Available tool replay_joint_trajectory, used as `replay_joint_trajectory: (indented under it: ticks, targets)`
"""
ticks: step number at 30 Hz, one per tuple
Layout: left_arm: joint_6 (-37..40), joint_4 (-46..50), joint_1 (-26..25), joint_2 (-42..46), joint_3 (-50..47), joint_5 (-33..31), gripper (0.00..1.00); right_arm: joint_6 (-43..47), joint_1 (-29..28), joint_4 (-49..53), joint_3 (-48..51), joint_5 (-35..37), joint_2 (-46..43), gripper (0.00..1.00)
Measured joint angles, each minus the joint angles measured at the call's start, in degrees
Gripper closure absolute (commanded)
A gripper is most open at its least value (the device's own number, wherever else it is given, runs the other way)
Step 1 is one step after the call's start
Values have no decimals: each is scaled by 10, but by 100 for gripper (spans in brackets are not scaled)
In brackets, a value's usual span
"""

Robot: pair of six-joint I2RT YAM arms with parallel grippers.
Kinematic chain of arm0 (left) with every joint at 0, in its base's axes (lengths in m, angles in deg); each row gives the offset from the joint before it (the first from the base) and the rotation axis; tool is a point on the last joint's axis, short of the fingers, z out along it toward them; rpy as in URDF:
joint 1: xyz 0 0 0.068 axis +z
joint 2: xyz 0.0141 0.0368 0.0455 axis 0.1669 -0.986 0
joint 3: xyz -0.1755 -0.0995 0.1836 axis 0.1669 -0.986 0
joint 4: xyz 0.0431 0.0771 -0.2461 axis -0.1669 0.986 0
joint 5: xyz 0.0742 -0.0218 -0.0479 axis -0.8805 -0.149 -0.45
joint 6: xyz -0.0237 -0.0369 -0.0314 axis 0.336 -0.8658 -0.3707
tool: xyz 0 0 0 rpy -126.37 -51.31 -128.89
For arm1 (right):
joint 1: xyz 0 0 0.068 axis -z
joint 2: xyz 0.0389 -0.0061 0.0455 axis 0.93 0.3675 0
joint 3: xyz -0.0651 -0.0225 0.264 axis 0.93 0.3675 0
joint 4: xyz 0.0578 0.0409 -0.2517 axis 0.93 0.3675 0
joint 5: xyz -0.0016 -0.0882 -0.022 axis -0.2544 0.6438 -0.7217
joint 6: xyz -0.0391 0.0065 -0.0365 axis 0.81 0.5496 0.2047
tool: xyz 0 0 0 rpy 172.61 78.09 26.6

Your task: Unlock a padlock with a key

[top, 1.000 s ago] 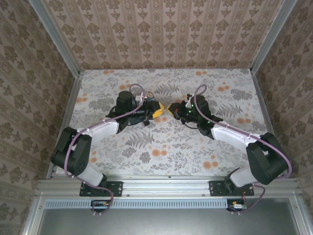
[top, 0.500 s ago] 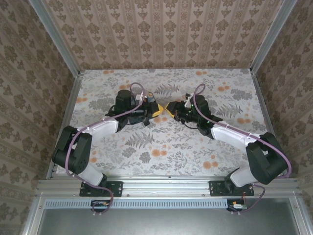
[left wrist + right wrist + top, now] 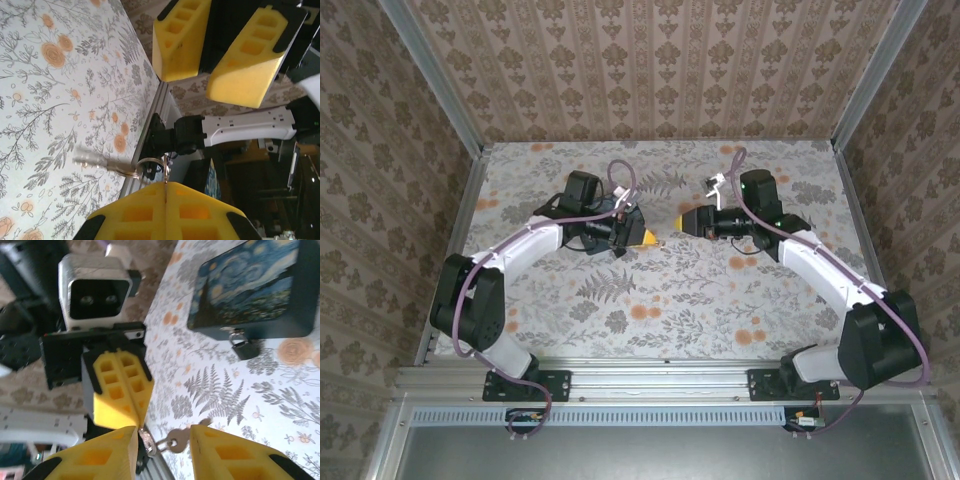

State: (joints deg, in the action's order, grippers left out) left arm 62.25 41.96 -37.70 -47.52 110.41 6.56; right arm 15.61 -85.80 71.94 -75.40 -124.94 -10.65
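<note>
Upper right in the right wrist view, the padlock [image 3: 245, 348] hangs from a painted box [image 3: 250, 285]. Lower left of it, the key [image 3: 173, 441] dangles from the clamped left tool [image 3: 122, 420], clear of the parted fingers of the right tool [image 3: 162, 436].

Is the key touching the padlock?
Apart. The right wrist view shows the key low down, with flowery table between it and the padlock.

Narrow gap between left end effector [image 3: 647, 238] and right end effector [image 3: 682, 221]; open table [image 3: 650, 320] all around.
</note>
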Motion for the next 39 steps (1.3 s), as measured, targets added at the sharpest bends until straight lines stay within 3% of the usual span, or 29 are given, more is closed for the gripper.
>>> replay_joint_trajectory:
  ticks: [5,12,23,39]
  targets:
    - [60,64,0,-7,17,17,100,60,-2,24,-11,-82,30,66]
    - [87,94,0,-8,33,27,100,88,-16,29,-11,-128,37,66]
    - [88,98,1,-10,35,28,100,91,-42,23,-11,-136,49,69]
    - [86,87,5,-10,30,29,100,73,-37,-8,-10,-126,51,64]
